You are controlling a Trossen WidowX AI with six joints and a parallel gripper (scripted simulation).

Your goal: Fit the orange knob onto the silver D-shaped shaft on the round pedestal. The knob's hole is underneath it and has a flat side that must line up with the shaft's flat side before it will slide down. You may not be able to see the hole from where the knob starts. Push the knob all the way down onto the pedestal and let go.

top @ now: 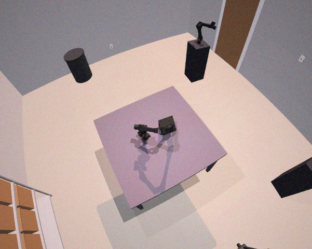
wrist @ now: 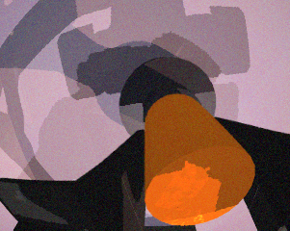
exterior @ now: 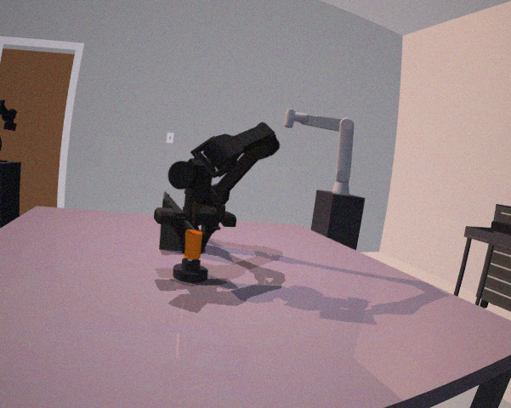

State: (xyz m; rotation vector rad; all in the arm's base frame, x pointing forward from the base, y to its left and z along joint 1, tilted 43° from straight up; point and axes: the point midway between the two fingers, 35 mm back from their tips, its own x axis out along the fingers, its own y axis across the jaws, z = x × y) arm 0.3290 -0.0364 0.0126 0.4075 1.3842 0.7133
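Note:
The orange knob [exterior: 193,246] [wrist: 175,125] is upright over the round black pedestal [exterior: 190,273] [wrist: 135,91]. In the exterior view its lower end meets the pedestal's raised centre, with no silver shaft showing between them. My gripper [exterior: 193,235] [wrist: 178,130] is shut on the knob, with a dark finger on each side of it in the wrist view. The shaft, the hole and their flat sides are hidden, so I cannot tell how they line up. In the top view the knob is only a tiny orange spot under the arm.
The purple table [top: 150,104] [exterior: 115,351] carries the arm's dark base block [top: 166,124] close behind the pedestal. Shadows of the arm lie across the table. Other arms on black stands, a dark cylinder [top: 78,65] and shelves are beyond the table.

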